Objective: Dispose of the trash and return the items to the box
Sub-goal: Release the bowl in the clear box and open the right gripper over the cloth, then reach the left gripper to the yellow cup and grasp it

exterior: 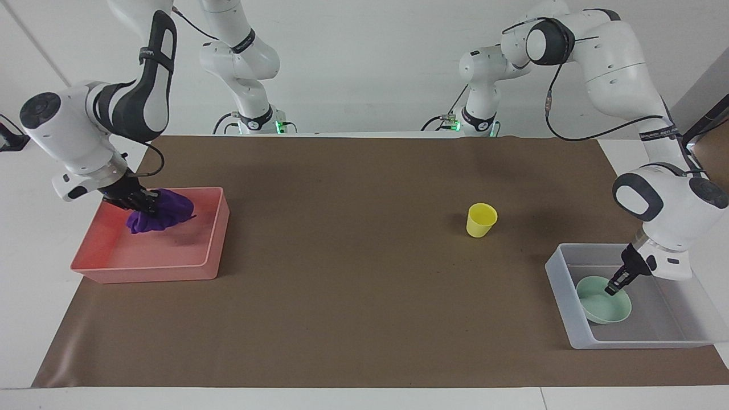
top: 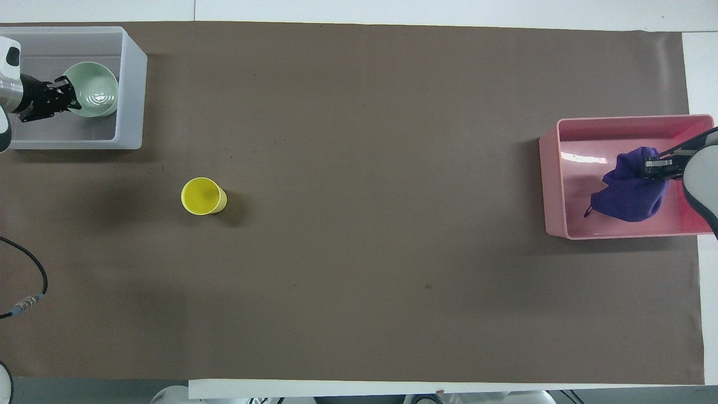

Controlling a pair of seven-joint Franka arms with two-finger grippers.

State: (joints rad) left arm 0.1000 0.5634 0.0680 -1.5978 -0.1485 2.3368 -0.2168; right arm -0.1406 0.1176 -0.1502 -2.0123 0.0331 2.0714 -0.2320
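The purple cloth (exterior: 162, 209) (top: 628, 193) hangs bunched from my right gripper (exterior: 142, 202) (top: 650, 166), which is shut on it, inside the pink tub (exterior: 219, 228) (top: 552, 185). Its lower folds hang above the tub floor. The mint-green bowl (exterior: 603, 307) (top: 95, 95) sits upright in the clear box (exterior: 561, 290) (top: 132, 90) at the left arm's end. My left gripper (exterior: 612, 289) (top: 64, 94) is at the bowl's rim. The yellow cup (exterior: 481, 220) (top: 202, 196) stands upright on the mat, nearer to the robots than the box.
A brown mat (exterior: 364, 285) covers the table between the two tubs, with only the cup on it. A loose cable (top: 28, 303) of the left arm hangs over the mat's edge at that arm's end.
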